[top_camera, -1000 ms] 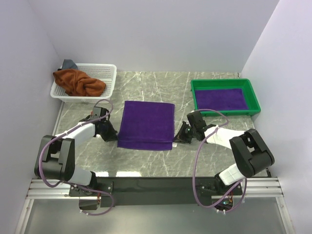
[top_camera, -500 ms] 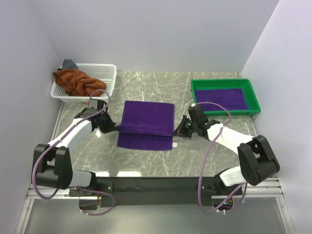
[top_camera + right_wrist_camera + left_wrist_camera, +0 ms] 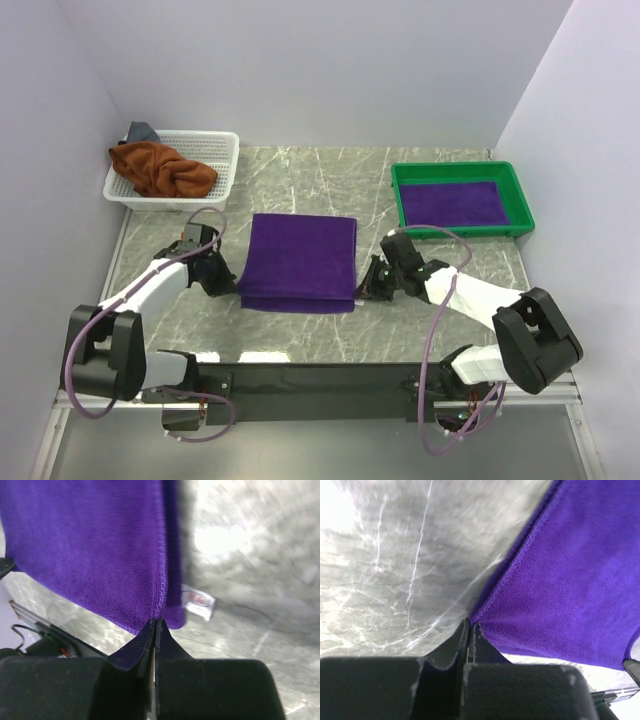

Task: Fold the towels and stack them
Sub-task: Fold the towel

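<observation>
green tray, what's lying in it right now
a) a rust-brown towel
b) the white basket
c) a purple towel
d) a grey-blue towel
c: a purple towel lies flat inside the green tray, as the top view shows.

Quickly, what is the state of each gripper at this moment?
Left gripper: closed, pinching a corner of the spread purple towel.
Right gripper: closed, pinching that same towel at its opposite side.

Central folded towel (image 3: 300,262), basket (image 3: 225,165) holding bunched towel (image 3: 160,170) back left, tray (image 3: 450,168) with seemingly flat towel (image 3: 455,203) back right.
</observation>
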`<state>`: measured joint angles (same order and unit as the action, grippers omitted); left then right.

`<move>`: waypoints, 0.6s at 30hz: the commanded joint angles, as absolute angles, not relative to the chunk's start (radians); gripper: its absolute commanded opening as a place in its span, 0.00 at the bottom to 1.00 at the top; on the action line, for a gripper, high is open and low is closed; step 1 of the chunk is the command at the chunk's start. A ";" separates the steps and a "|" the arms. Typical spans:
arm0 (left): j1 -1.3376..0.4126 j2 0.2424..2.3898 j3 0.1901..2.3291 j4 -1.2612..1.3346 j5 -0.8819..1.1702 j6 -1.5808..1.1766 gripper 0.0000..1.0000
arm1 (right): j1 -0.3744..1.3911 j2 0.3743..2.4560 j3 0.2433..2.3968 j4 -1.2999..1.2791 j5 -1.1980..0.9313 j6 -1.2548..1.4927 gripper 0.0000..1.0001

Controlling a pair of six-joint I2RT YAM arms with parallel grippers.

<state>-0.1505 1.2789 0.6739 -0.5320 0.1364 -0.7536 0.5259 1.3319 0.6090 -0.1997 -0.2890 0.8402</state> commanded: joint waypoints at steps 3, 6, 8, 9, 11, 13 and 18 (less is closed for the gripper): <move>-0.155 1.316 0.631 -0.462 0.135 -0.756 0.01 | 0.532 1.361 0.558 -0.184 -0.221 0.841 0.00; -0.166 1.318 0.606 -0.445 0.137 -0.764 0.01 | 0.532 1.371 0.545 -0.172 -0.213 0.842 0.00; -0.169 1.315 0.591 -0.437 0.138 -0.772 0.01 | 0.532 1.381 0.545 -0.164 -0.213 0.844 0.00; -0.172 1.316 0.588 -0.434 0.140 -0.775 0.01 | 0.532 1.388 0.548 -0.166 -0.213 0.841 0.00; -0.173 1.316 0.591 -0.437 0.143 -0.776 0.01 | 0.532 1.387 0.567 -0.185 -0.207 0.831 0.00; -0.175 1.307 0.613 -0.455 0.137 -0.775 0.01 | 0.532 1.371 0.595 -0.218 -0.195 0.822 0.00; -0.181 1.267 0.678 -0.514 0.126 -0.769 0.01 | 0.534 1.296 0.655 -0.305 -0.163 0.796 0.00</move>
<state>-0.1787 1.3144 0.6205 -0.4881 0.1631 -0.7727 0.5323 1.3643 0.5949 -0.2268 -0.2291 0.8326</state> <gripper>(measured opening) 0.021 0.010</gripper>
